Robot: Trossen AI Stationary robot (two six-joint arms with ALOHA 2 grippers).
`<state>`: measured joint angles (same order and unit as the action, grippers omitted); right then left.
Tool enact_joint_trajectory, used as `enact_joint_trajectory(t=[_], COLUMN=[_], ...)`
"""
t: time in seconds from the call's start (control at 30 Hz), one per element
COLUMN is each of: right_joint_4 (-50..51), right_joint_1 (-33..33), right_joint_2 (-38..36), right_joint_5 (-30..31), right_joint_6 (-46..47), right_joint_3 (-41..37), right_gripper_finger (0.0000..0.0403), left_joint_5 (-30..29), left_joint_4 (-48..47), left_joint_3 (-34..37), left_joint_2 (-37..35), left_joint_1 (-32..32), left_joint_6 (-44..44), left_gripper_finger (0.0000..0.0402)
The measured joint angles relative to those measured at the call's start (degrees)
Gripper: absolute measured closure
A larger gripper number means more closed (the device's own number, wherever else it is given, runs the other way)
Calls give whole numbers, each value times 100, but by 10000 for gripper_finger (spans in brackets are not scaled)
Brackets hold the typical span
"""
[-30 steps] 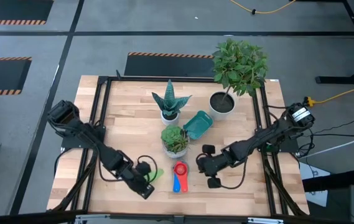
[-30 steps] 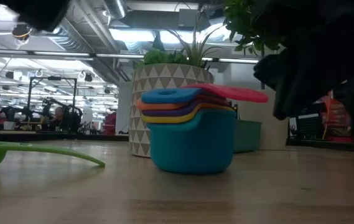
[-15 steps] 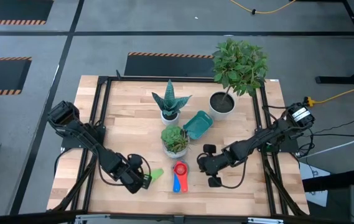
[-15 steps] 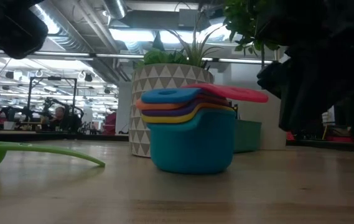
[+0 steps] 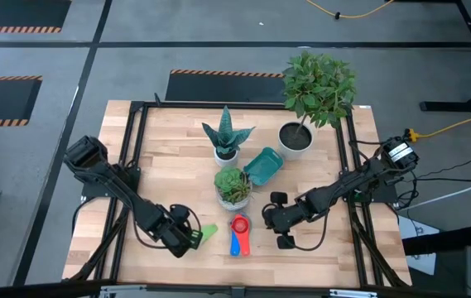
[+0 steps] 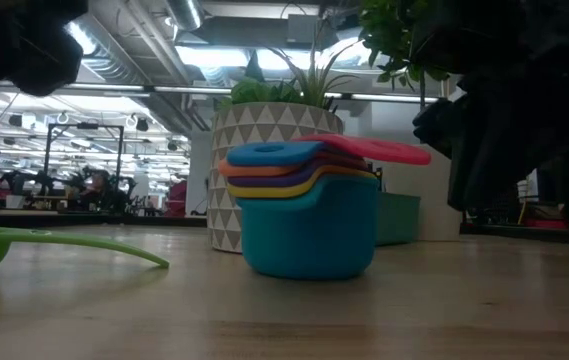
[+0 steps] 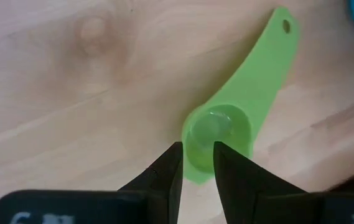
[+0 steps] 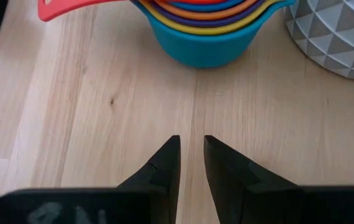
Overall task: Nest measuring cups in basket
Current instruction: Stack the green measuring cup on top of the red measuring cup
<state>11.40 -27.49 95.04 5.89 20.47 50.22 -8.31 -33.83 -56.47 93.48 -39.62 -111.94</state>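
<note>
A green measuring cup (image 7: 226, 127) lies alone on the wood near the table's front left (image 5: 208, 233), bowl up, with its flat handle on the table (image 6: 84, 243). My left gripper (image 7: 197, 155) hovers above the bowl's edge. It points steeply down with its fingers a narrow gap apart, clear of the cup (image 6: 14, 50). The other measuring cups (image 5: 239, 232) stand nested in a light blue one (image 6: 309, 235), red on top. My right gripper (image 8: 191, 146) is just right of that stack (image 8: 208, 31), narrowly open and holding nothing. The teal basket (image 5: 262, 165) stands farther back.
A succulent in a patterned white pot (image 5: 233, 186) stands between the stack and the basket. A spiky plant (image 5: 227, 136) and a leafy plant in a white pot (image 5: 297, 136) stand at the back. Bare wood (image 5: 161, 165) lies on the left half.
My left gripper has come down a little over the green cup. It has tipped to point more steeply down and rolled about its own line. The green cup and the nested stack have stayed where they were.
</note>
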Motion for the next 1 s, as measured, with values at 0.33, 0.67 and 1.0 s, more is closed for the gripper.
enact_joint_trajectory(t=[0.33, 0.67, 1.0], right_joint_4=[-16, -50, -46], right_joint_1=[0, 0, -1], right_joint_2=[2, 4, 4], right_joint_5=[2, 2, 2], right_joint_6=[0, 2, 0], right_joint_3=[-2, -2, -2], right_gripper_finger=[327, 327, 327], left_joint_5=[95, 157, -316], left_joint_4=[218, 233, 281], left_joint_3=[4, 4, 4], left_joint_2=[441, 525, 526], left_joint_1=[0, 7, 11], left_joint_6=[148, 151, 368], left_gripper_finger=[319, 325, 394])
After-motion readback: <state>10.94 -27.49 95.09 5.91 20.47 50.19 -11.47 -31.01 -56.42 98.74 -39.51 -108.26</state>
